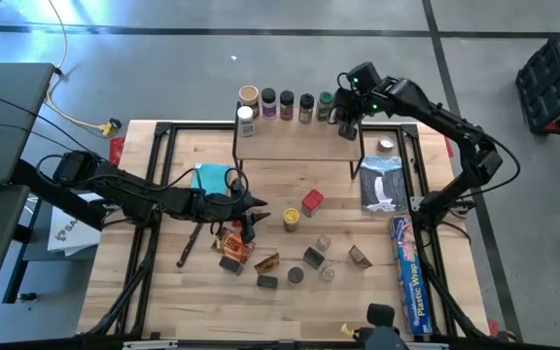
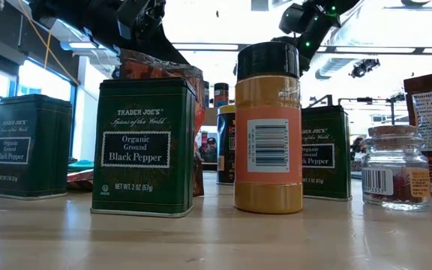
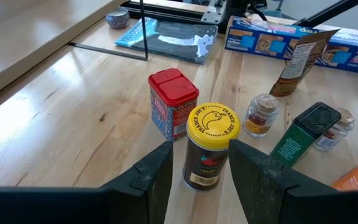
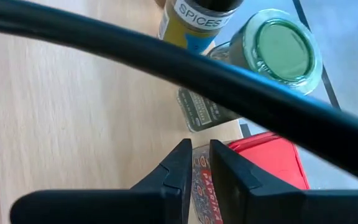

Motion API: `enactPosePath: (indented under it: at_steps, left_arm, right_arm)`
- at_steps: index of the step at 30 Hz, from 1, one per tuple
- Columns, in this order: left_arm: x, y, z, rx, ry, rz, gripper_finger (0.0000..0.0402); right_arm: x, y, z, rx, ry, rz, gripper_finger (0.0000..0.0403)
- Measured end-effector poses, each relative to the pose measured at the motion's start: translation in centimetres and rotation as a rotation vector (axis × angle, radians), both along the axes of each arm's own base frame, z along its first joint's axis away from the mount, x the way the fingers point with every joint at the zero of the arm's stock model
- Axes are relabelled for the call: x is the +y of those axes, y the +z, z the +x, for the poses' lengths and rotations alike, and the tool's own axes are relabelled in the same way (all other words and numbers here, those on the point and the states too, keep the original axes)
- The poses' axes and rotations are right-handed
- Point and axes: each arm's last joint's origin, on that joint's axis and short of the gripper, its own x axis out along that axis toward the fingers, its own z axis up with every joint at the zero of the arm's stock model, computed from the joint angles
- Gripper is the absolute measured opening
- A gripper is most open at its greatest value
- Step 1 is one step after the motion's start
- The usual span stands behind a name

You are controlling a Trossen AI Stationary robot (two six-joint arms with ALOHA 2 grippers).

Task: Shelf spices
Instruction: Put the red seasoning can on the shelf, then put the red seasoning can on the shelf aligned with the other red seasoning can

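The left tool hovers over the middle of the tabletop, its two fingers part open and pointing toward a yellow-lidded jar but not visibly gripping it. A red-lidded tin stands just beside that jar, at about its 11 o'clock in the wrist view, so a finger closing off-centre could likely nudge or topple the tin, or tip the jar itself. Small glass jars and a dark green tin standing upright crowd the 2 o'clock side, leaving little room to swing clear. The right tool hovers at the shelf, near its 1 o'clock corner, fingers nearly together around a red box, though whether they pinch it is unclear. A row of spices already lines the shelf's far edge, and a careless withdrawal might knock the green-lidded jar off the back. A long blue wrap box lies at 4 o'clock.
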Motion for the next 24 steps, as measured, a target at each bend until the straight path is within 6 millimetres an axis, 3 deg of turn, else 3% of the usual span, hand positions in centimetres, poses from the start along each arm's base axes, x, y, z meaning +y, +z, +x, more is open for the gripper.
enactPosePath:
  at_steps: [4,8,11,15,20,24]
  left_arm:
    - [0.0,0.0,0.0,0.000,0.000,0.000,0.0151]
    - [-0.1,0.0,0.0,0.001,-0.005,0.000,0.0151]
    - [-0.2,0.0,0.0,0.002,-0.006,0.000,0.0151]
    - [-0.2,0.0,0.0,0.002,-0.004,0.002,0.0151]
    - [-0.1,0.0,0.0,0.001,0.003,0.005,0.0151]
    - [-0.1,0.0,0.0,0.000,0.004,0.006,0.0151]
  right_arm:
    - [0.2,0.3,0.1,-0.016,0.011,-0.010,0.0050]
    - [1.8,1.9,-0.2,-0.057,0.036,-0.041,0.0050]
    - [4.0,3.8,-0.8,-0.118,0.047,-0.052,0.0050]
    - [8.6,5.7,-1.2,-0.179,0.163,0.002,0.0050]
    - [13.3,4.9,-0.2,-0.092,0.297,0.129,0.0050]
    - [16.5,2.5,1.3,-0.068,0.376,0.217,0.0050]
